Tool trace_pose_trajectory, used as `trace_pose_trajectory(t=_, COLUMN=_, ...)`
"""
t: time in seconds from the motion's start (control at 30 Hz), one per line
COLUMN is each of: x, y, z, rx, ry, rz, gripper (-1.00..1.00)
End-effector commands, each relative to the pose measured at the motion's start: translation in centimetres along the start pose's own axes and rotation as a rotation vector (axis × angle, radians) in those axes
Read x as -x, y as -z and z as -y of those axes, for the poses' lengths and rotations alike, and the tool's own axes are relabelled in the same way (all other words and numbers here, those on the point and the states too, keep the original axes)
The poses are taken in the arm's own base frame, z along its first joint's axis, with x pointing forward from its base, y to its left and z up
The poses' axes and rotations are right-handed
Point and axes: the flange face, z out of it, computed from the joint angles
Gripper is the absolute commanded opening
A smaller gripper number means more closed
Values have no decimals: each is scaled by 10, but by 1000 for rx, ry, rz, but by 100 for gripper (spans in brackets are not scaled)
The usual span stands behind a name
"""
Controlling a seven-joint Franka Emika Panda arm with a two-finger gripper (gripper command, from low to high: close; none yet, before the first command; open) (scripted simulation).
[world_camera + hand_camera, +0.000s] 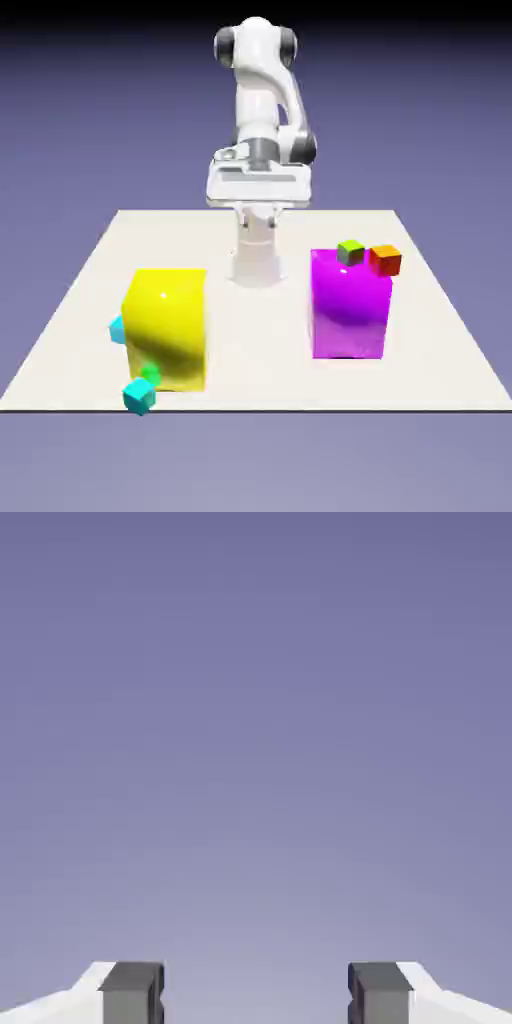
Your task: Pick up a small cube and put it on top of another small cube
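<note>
A tiny light cyan-blue small cube [117, 328] lies on the table against the left side of a big yellow block [167, 328], partly hidden by it. A slightly greener teal small cube [139, 397] sits at the yellow block's front left corner, with its green reflection on the block just behind it. My gripper [258, 188] hangs high above the table's far side, far from all the cubes. In the hand view the gripper [255, 994] is open. Its two grey fingertips [131, 992] stand wide apart with only the blue-violet backdrop between them.
A big magenta block [350, 305] stands on the exterior view's right. A small green-grey cube [350, 251] and a small orange-red cube [385, 259] show at its top far edge. The white table [260, 340] ends close in front of the teal cube.
</note>
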Motion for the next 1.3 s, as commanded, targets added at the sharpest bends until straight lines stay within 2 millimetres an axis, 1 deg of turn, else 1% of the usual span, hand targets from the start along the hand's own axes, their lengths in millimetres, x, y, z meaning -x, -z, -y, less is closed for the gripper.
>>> trace_pose_trajectory(t=0.0, x=-10, y=-7, z=-9, rx=28, ry=-23, rz=33, gripper=0)
trace_pose_trajectory(t=0.17, x=-50, y=-41, z=-61, rx=142, ry=-138, rz=213, gripper=0)
trace_pose_trajectory(t=0.37, x=-85, y=-71, z=-131, rx=209, ry=-270, rz=434, gripper=0)
trace_pose_trajectory(t=0.53, x=-106, y=-85, z=-189, rx=205, ry=-373, rz=598, gripper=0)
trace_pose_trajectory(t=0.7, x=-126, y=-85, z=-242, rx=151, ry=-460, rz=724, gripper=0)
trace_pose_trajectory(t=0.73, x=-128, y=-86, z=-253, rx=147, ry=-501, rz=744, gripper=0)
trace_pose_trajectory(t=0.83, x=-132, y=-91, z=-289, rx=154, ry=-670, rz=792, gripper=0)
trace_pose_trajectory(t=0.97, x=-140, y=-91, z=-331, rx=150, ry=-875, rz=828, gripper=0)
trace_pose_trajectory(t=1.13, x=-119, y=-108, z=-388, rx=286, ry=-1258, rz=848, gripper=0)
trace_pose_trajectory(t=1.27, x=-97, y=-117, z=-436, rx=392, ry=-1562, rz=849, gripper=0)
